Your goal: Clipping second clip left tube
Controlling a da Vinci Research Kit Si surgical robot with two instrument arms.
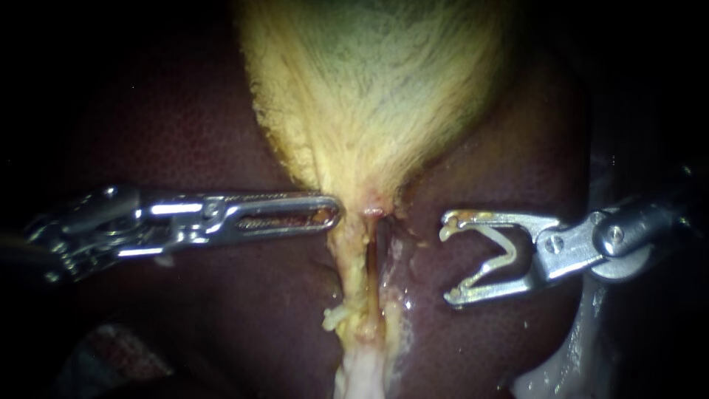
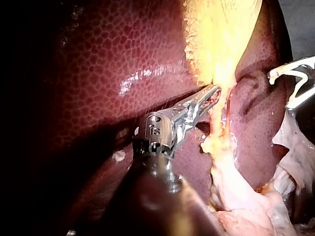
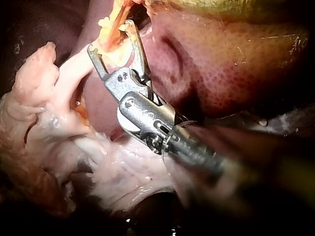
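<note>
**Loaded clip held open, short of the left tube**

The right instrument [image 1: 447, 262] has its jaws spread wide, and a pale clip [image 1: 511, 257] sits between them. Each jaw carries one arm of the clip, and the clip's open mouth faces away from the shaft. Nothing else lies inside the mouth. A strip of bare liver [image 1: 185, 125] lies just ahead of the jaw tips.

Past that strip runs the left tube [image 1: 348, 262], a yellowish strand that crosses in front of the jaws and stays clear of them. A darker strand [image 1: 373, 255] lies along the tube's near side, so it is the closer of the two to the clip.

On the far side of the tube, the left instrument [image 1: 329, 214] points straight at the right one. Its slotted jaws lie together and their tip rests against the tube's upper end. I cannot tell whether they pinch any tissue there.

The tube rises into the neck of the yellow gallbladder [image 1: 369, 89], which fans out beyond both tips. In the right wrist view, loose pale tissue [image 3: 118, 172] lies beside and under the right instrument's shaft.
</note>
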